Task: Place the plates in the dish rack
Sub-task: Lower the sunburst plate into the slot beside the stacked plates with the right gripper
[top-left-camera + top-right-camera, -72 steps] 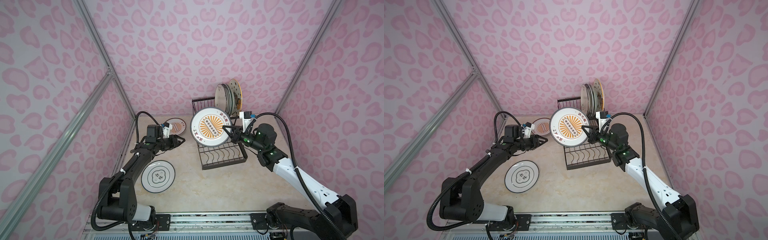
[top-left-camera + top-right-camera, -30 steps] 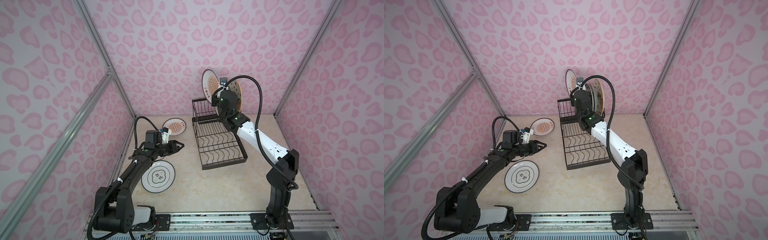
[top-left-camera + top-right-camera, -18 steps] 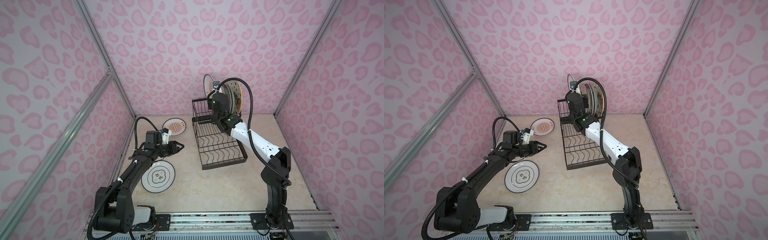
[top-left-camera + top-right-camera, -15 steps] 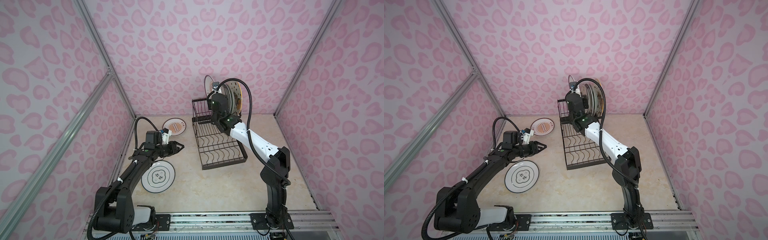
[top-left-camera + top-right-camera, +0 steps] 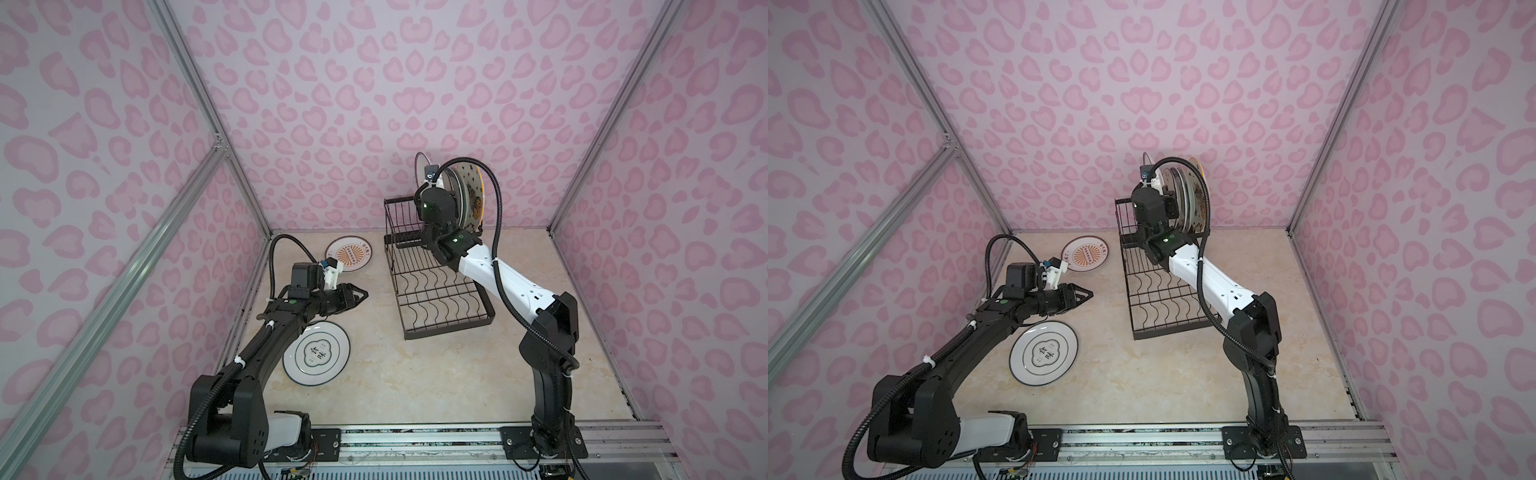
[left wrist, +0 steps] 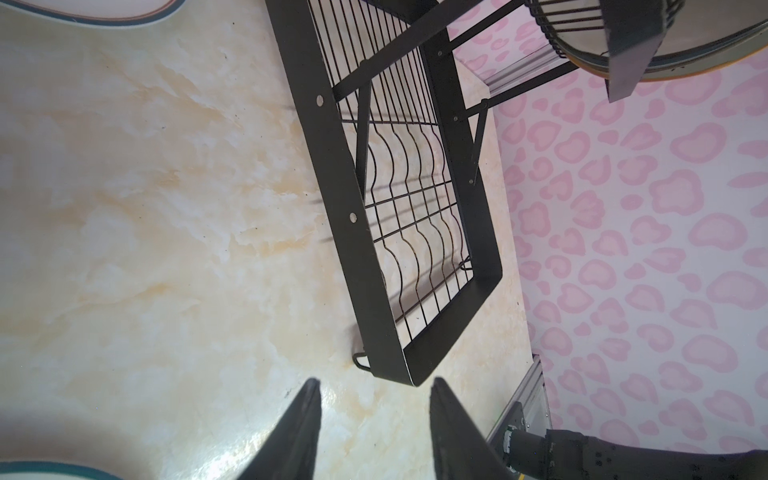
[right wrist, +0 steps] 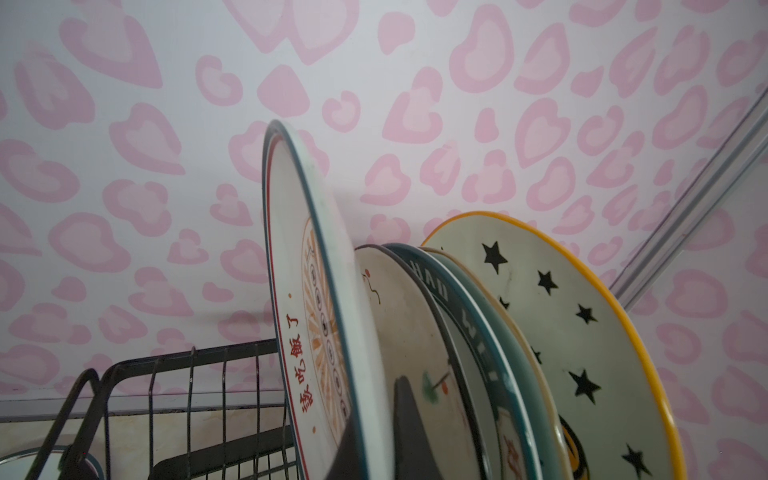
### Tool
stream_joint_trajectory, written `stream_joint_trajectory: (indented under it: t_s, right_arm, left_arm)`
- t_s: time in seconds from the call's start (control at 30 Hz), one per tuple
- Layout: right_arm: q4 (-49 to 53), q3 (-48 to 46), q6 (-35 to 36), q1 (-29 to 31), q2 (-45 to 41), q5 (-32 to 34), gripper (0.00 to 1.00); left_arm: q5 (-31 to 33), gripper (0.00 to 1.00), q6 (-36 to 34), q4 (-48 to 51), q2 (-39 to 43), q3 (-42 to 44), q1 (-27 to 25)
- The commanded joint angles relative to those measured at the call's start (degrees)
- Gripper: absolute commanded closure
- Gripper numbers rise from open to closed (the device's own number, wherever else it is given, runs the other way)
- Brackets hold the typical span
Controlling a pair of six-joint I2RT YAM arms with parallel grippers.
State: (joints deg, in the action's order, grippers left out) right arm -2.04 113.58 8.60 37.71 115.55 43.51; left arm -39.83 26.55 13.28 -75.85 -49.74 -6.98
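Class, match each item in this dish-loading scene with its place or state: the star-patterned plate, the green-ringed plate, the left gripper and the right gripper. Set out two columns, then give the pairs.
Column one
1. star-patterned plate
2. green-ringed plate
3. left gripper
4. right gripper

Column two
A. open, holding nothing
B. lying flat on the table
C. shut on an orange-sunburst plate
D. standing on edge in the dish rack

Pairs: 1-D, 2-B, 3-A, 4-C
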Motion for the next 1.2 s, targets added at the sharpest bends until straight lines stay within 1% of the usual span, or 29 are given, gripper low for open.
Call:
stream_joint_trajectory:
  t_s: [0.0, 0.53, 0.73, 0.9, 1.17]
  right_arm:
    - [-2.9, -0.4, 0.1, 0.0, 0.6, 1.7, 1.00]
    - [-3.6, -2.6, -1.2, 0.3, 0.0, 3.6, 1.00]
    - [-6.7, -2.0, 1.3, 1.4, 0.4, 4.2, 1.00]
    - [-10.3, -0.3, 6.1, 2.9, 1.5, 6.4, 1.00]
    - [-11.5, 1.8, 9.2, 4.6, 3.4, 9.8, 1.00]
  left_arm:
    - [0.0, 0.55, -0.9, -0.2, 0.6, -0.1, 0.0]
    - [0.1, 0.55, -1.0, -0.1, 0.8, -0.1, 0.0]
    - [0.1, 0.55, -1.0, 0.1, 1.6, 0.1, 0.0]
    - [0.6, 0.55, -1.6, 1.1, 2.8, 0.3, 0.0]
    - [0.3, 0.55, -2.0, 1.4, 3.3, 0.5, 0.1]
